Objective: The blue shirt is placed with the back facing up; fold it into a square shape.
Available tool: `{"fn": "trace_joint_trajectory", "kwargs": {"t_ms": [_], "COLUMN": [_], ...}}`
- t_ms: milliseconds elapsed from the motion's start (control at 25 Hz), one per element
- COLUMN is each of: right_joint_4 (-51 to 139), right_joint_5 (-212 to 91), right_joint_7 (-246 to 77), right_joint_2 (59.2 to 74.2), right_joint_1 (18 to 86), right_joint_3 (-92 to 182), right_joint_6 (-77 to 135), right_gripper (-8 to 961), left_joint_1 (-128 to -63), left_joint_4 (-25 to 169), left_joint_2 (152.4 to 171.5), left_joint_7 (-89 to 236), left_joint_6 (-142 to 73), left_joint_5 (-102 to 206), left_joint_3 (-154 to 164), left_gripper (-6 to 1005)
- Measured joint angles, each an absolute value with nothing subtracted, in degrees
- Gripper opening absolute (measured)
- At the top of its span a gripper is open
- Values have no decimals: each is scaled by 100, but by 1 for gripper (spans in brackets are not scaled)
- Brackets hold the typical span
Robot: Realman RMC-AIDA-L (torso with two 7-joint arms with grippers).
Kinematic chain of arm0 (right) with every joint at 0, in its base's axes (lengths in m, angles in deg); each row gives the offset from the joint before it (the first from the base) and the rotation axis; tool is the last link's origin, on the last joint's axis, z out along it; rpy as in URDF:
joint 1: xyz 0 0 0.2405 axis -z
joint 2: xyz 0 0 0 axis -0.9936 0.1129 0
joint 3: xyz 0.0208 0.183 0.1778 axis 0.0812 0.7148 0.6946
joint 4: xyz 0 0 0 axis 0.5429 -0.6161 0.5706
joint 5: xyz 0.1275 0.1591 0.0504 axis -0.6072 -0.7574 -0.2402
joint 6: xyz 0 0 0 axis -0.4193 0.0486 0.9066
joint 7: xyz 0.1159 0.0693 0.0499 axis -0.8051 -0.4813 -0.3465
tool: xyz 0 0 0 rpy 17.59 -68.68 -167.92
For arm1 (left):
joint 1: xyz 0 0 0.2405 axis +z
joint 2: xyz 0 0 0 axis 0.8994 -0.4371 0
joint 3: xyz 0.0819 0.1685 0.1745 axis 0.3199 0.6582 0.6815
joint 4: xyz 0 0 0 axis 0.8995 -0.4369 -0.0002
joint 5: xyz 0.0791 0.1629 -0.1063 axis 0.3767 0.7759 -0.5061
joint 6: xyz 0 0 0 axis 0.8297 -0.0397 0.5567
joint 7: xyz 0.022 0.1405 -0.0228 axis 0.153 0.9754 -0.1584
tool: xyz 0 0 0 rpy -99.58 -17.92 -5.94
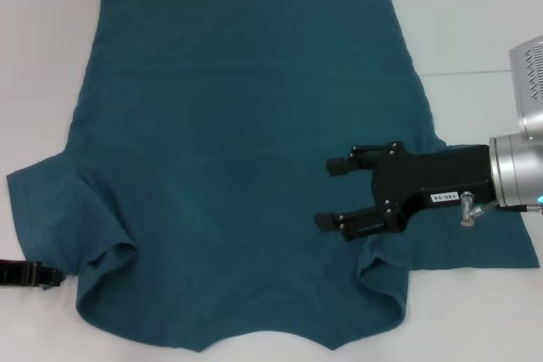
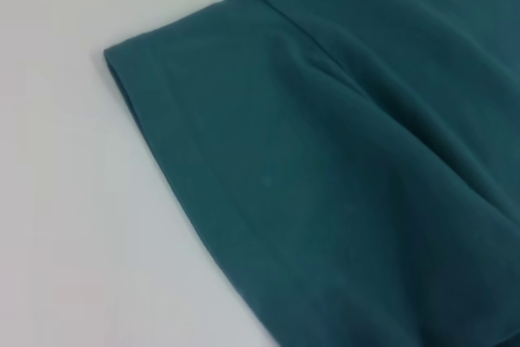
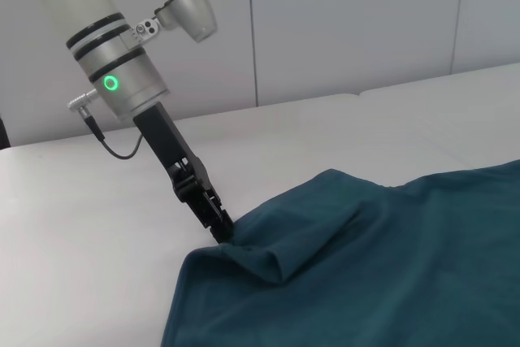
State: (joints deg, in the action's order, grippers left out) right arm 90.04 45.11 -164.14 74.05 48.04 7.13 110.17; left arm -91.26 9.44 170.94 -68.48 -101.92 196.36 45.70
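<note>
the blue shirt (image 1: pixel 246 150) is spread flat on the white bench (image 1: pixel 475 14). the right pincer (image 1: pixel 331 194) is held wide above its sleeve side; the left pincer (image 3: pixel 221 232) (finger state cannot be told) sits at the opposite sleeve. a one-sided pull could bunch the fabric.

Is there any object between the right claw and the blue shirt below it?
No: the head view shows the open right claw directly over the blue shirt.

The left gripper (image 1: pixel 30 275) is mostly cut off at the head view's lower left edge. The blue shirt (image 1: pixel 246 158) ends just above that view's bottom edge.
</note>
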Motion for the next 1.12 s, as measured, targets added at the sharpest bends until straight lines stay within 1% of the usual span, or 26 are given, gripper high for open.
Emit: {"fn": "trace_joint_trajectory", "kwargs": {"t_ms": [240,440,840,1120], "right_joint_4": [9005,9005,9005,9012], "right_joint_5": [4511,4511,4511,4511], "right_joint_7": [-16442,-16445,-16446,-16445], "right_joint_2": [7405,7405,7405,7405], "right_joint_1": [4801,4801,4757,4723], "right_joint_3": [694,686,676,678], "right_joint_6": [10983,10944,10940,10912], "right_gripper": [916,916,915,915], "left_joint_1": [-9141,-9163,-9214,-9151], "left_joint_4": [961,942,755,291], "left_joint_2": [17108,17105,17099,17088], "left_joint_7": [-6920,-6993,-6979,-7009], "left_joint_6": [-10166,-10093,-10077,-10497], "left_joint_5": [19640,19640,19620,19646], "left_joint_3": [4607,4720,4737,4789], "left_gripper": [296,77,94,106]}}
